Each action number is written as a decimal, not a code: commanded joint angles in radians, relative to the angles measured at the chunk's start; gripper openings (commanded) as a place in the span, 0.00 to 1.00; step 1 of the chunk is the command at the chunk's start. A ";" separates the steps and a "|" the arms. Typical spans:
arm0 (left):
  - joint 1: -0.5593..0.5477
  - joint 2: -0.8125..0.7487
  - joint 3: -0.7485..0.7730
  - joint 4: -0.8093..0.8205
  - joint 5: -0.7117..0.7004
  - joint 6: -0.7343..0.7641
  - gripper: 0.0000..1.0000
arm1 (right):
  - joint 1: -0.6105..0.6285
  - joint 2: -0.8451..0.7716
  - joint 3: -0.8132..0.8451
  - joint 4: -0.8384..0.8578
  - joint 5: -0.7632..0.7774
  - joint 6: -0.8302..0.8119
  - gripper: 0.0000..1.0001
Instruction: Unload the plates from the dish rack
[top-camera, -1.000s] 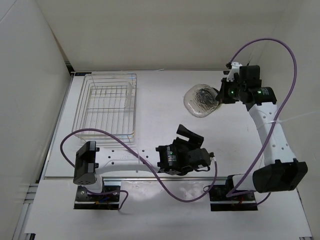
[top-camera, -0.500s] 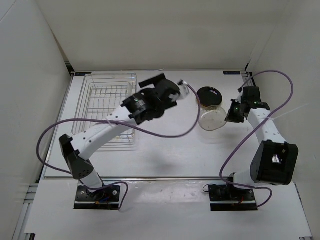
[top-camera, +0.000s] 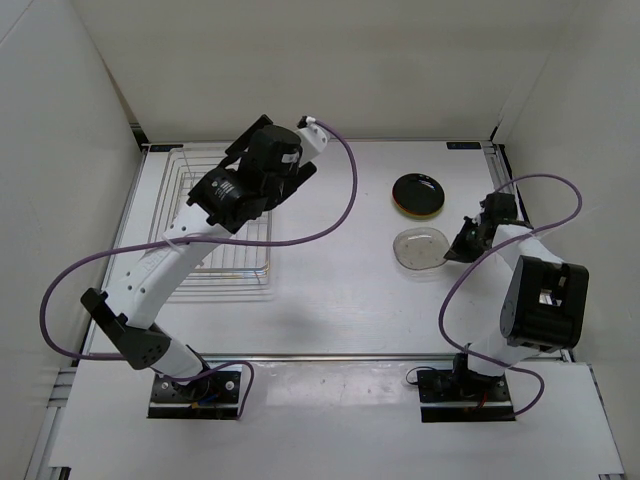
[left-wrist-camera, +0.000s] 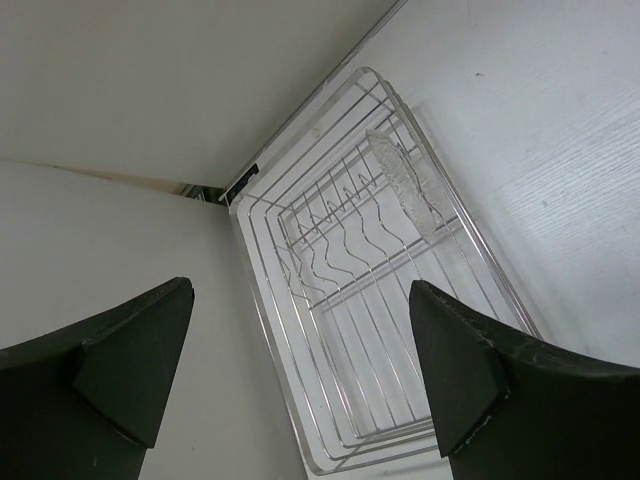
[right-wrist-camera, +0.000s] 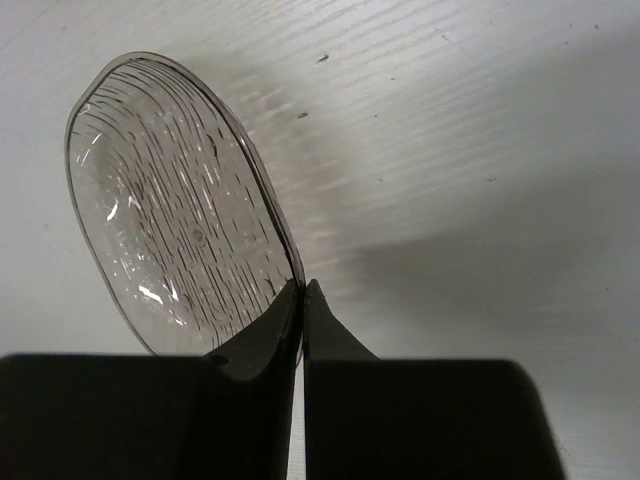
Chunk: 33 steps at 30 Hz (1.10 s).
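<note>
The wire dish rack (top-camera: 175, 225) stands at the back left and also shows in the left wrist view (left-wrist-camera: 345, 300). A clear plate (left-wrist-camera: 405, 185) stands on edge in its slots. My left gripper (top-camera: 275, 160) is open and empty, high above the rack's right side. My right gripper (top-camera: 458, 250) is shut on the rim of a second clear plate (top-camera: 420, 248), (right-wrist-camera: 180, 240), which is low over the table at the right. A black plate (top-camera: 419, 193) lies behind it, with an orange rim showing beneath. No green plate is in view.
White walls enclose the table on the left, back and right. Purple cables loop from both arms. The left arm's links stretch over the rack's near left corner.
My left arm has swung left from beside the black plate to above the rack. My right gripper has lowered the clear plate nearer to the table, just in front of the black plate.
</note>
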<state>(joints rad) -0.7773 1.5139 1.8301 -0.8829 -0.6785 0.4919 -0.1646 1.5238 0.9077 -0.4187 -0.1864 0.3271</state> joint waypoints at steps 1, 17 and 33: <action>0.018 -0.053 0.024 -0.010 0.023 -0.021 1.00 | -0.025 0.048 0.008 0.049 -0.028 0.041 0.00; 0.036 -0.054 0.035 -0.021 0.042 -0.039 1.00 | -0.069 0.144 0.013 0.008 -0.042 0.084 0.05; 0.075 -0.063 0.008 -0.030 0.069 -0.039 1.00 | -0.108 0.144 0.105 -0.126 -0.076 0.020 0.44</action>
<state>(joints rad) -0.7155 1.5108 1.8355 -0.9131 -0.6289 0.4660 -0.2417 1.6840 0.9596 -0.4740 -0.2642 0.3824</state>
